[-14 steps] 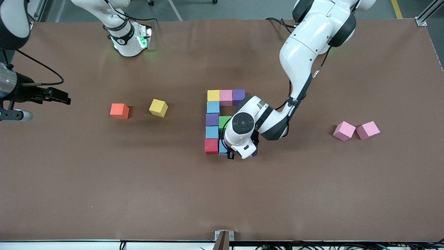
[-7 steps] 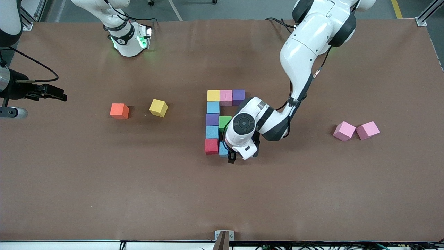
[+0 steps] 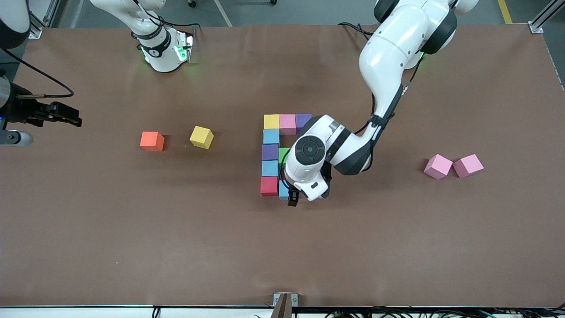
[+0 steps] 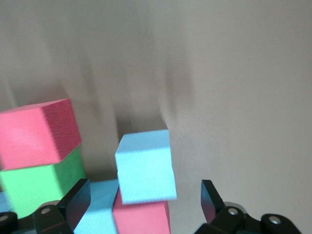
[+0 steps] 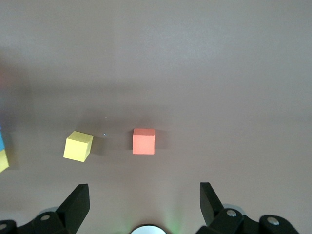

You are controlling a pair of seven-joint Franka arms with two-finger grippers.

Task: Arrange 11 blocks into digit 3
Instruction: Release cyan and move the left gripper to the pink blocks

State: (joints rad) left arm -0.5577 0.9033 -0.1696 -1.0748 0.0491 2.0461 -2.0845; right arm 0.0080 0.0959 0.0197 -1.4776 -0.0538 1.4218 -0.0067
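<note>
- L claw (image 3: 292,199) low over the figure's 6 o'clock end, fingers (image 4: 75,200) spread wide and gripping nothing; a blue block (image 3: 283,190) sits on the bench (image 3: 282,256) below them, and they don't touch it
- R claw (image 3: 66,115) hangs over the bench edge at the R arm's end, at 9 o'clock in the front view, also spread wide with nothing in it; that arm waits
- Figure mid-bench: top row at 12 o'clock is yellow block (image 3: 272,121), pink block (image 3: 287,123), purple block (image 3: 303,119), all touching
- Column down from the yellow block toward 6 o'clock: light blue block (image 3: 271,136), second purple block (image 3: 269,151), third blue block (image 3: 269,168), red block (image 3: 269,185)
- Green block (image 3: 282,153) at 3 o'clock of the second purple block, partly hidden by the L wrist
- Blue block at the L claw lies at 3 o'clock of the red block, touching it
- Loose: yellow cube (image 3: 201,137) and orange cube (image 3: 152,141) toward the R arm's end, apart from each other; two pink cubes (image 3: 438,166) toward the L arm's end, just beside each other
</note>
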